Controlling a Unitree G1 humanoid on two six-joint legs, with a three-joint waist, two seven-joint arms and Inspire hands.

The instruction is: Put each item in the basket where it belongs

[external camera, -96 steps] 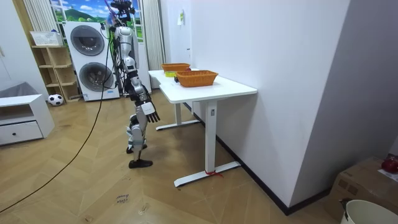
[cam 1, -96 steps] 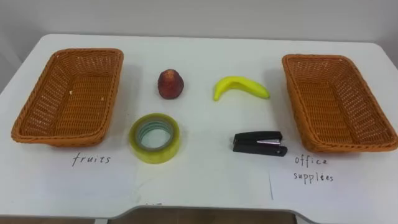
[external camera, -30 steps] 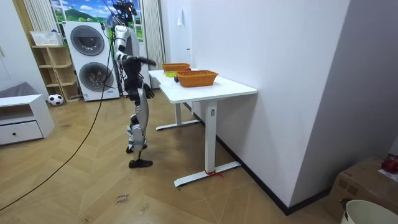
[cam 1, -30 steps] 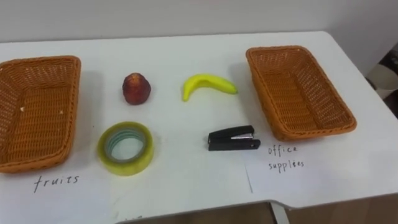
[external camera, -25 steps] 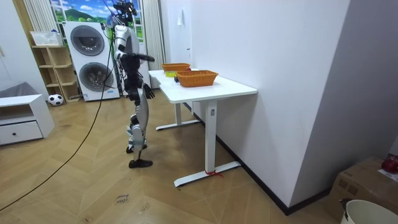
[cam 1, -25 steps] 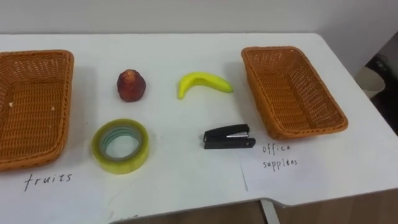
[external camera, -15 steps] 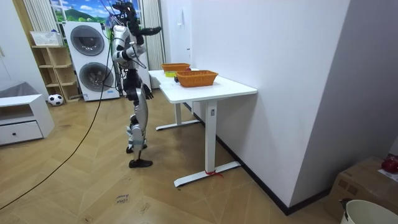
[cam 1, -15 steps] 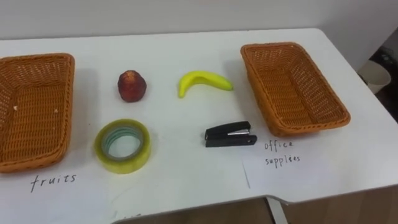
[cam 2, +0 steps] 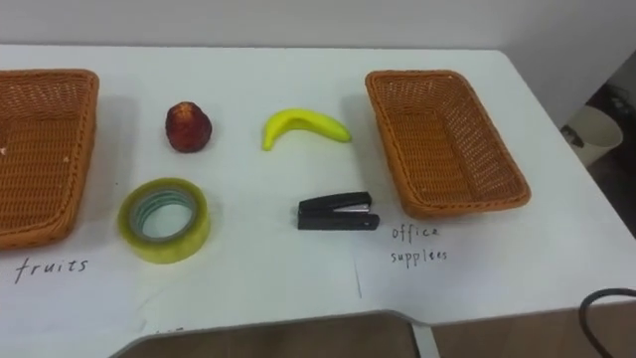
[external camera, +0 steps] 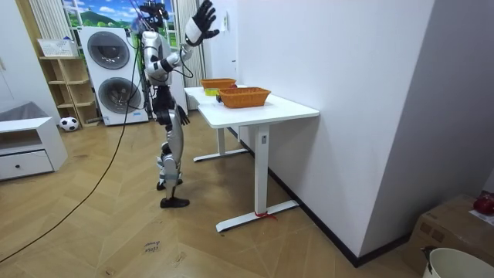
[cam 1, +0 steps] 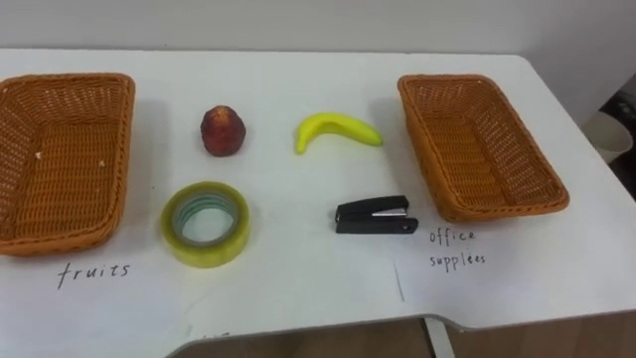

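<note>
On the white table (cam 1: 298, 283) lie a red apple-like fruit (cam 1: 223, 130), a yellow banana (cam 1: 336, 128), a roll of yellow-green tape (cam 1: 205, 223) and a black stapler (cam 1: 375, 215). The wicker basket (cam 1: 70, 80) at the left has "fruits" written in front of it and holds nothing. The wicker basket (cam 1: 437, 84) at the right is labelled for office supplies and also holds nothing. In the room view I stand at the table's long front side with my right hand (external camera: 204, 17) raised to about head height, fingers spread and open, holding nothing.
A paper label (cam 1: 452, 249) lies before the right basket, near the table's front edge. Right of the table a pale bin (cam 1: 608, 127) stands on the floor. Behind me in the room view are washing machines (external camera: 108, 66), a shelf (external camera: 65, 85) and a low white cabinet (external camera: 27, 154).
My right arm has swung up from beside my hip to about head height. The eye view has panned to the right; nothing on the table has moved.
</note>
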